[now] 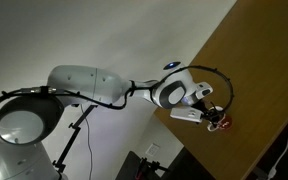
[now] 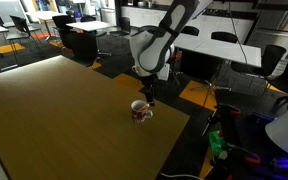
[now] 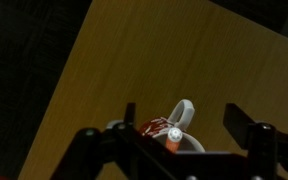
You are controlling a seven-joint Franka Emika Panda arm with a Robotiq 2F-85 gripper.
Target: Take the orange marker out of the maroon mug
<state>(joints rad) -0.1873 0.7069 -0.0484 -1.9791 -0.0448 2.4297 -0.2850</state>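
Fingers (image 3: 246, 130) spread wide — flanking round maroon mug (image 3: 154, 128), thin orange marker (image 3: 171, 138) inside.

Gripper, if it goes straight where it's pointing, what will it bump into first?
Probably the orange marker sticking up in the maroon mug, right below the gripper. Depth is unclear, so the mug's rim could come first.
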